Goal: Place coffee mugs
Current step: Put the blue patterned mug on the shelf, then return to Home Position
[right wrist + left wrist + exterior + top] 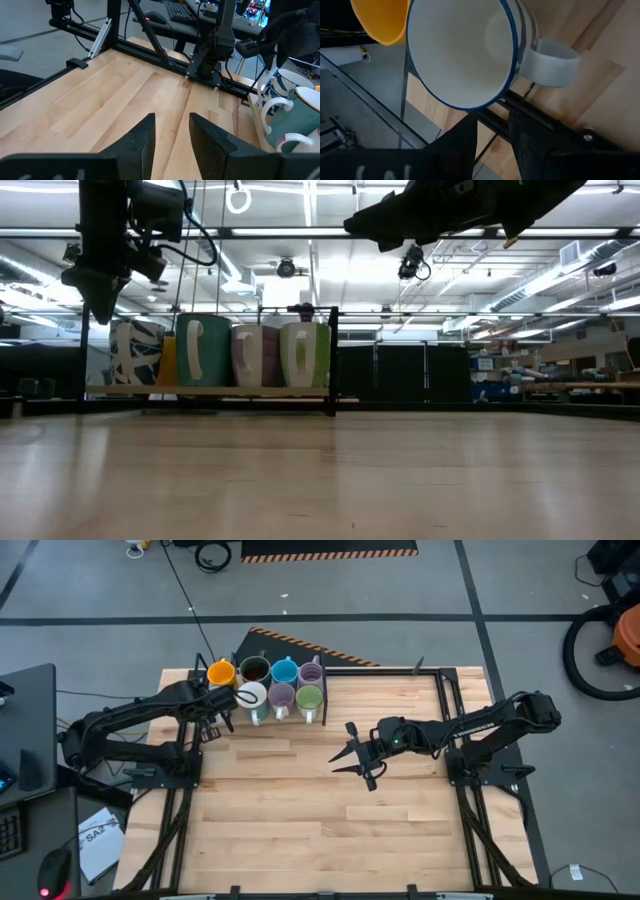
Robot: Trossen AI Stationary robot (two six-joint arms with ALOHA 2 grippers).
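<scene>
Several coffee mugs stand on their bases in a black-framed rack at the table's far-left edge. In the far row are orange, dark brown, blue and lilac. In the near row are a white mug with a blue pattern, a teal one, a lilac one and a green one. Only one white mug shows. My left gripper hovers open just left of the white mug, its fingers short of the mug and not touching it. My right gripper hangs open above the table's middle.
The rack's black rail runs right under the left fingers. Black frame bars border the table's sides. Bare wood spreads over the middle and near half of the table. A desk with a keyboard and mouse stands off the left edge.
</scene>
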